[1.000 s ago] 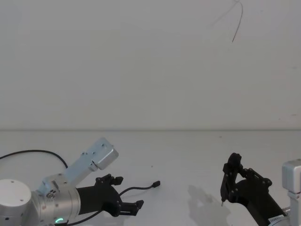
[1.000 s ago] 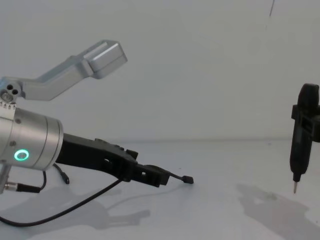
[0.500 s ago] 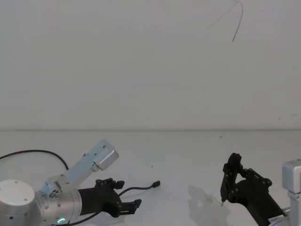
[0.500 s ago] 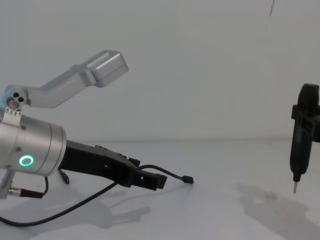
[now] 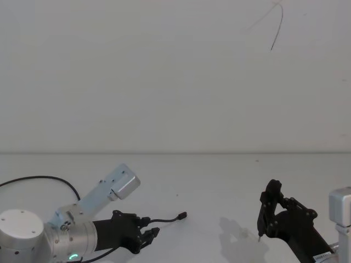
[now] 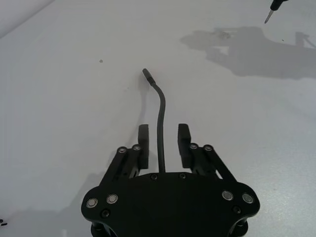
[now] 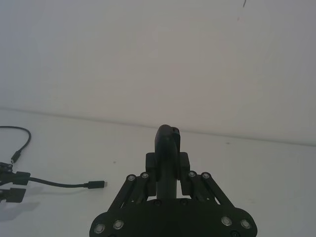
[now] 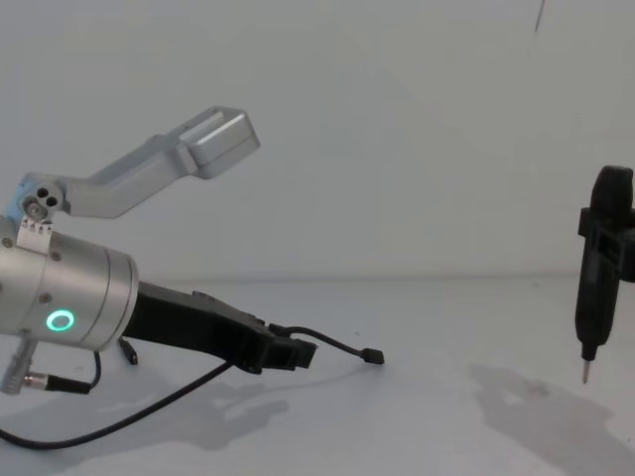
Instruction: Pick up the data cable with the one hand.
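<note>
Between the fingers (image 6: 143, 140) of the left gripper (image 6: 163, 140) runs the cable (image 6: 159, 106). Its long axis points straight ahead from the palm, and its plug (image 6: 146, 74) rests on the table (image 6: 59, 98) beyond the fingertips, bent slightly aside. Jaws stand narrowly apart with a gap on each side of the cord, so the grasp is judged not yet made. Well off to the far side, the right gripper (image 7: 168, 167) is clamped on a pen tool (image 7: 168, 138); the left is the nearer hand.
</note>
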